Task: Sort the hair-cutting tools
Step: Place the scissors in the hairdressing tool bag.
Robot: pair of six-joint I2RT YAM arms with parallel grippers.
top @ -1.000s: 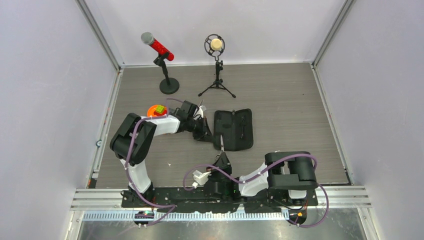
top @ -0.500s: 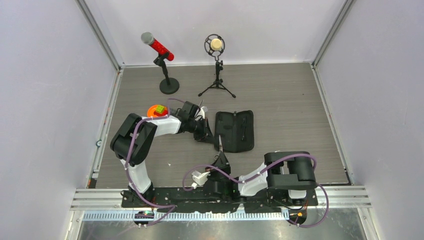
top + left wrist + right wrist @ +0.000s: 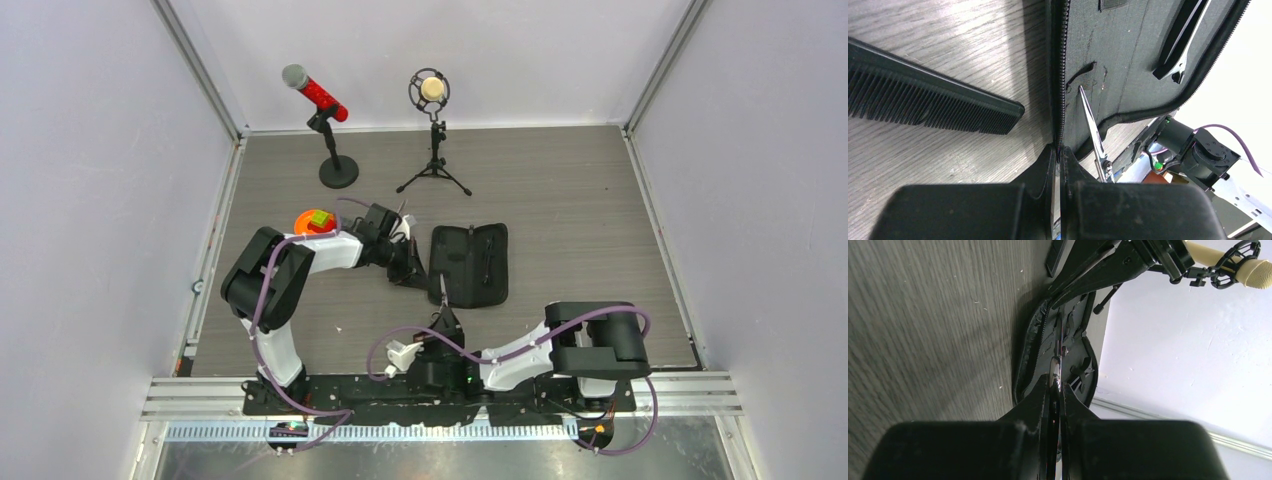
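The grey table [image 3: 580, 200] is carrying an open black case [image 3: 470, 262], lying flat near the middle. The left gripper [image 3: 1058, 155] is pinching the case's zip edge, jaws nearly together. The right gripper [image 3: 1055, 387] is clamping silver scissors [image 3: 1093, 130], whose tip is reaching a loop inside the case, with a handle ring showing beside the gripper's fingers. A black comb [image 3: 923, 100] is lying on the table just beside the case, one end running out of frame. A black clip [image 3: 1178, 45] is sitting inside the case, partly cut off.
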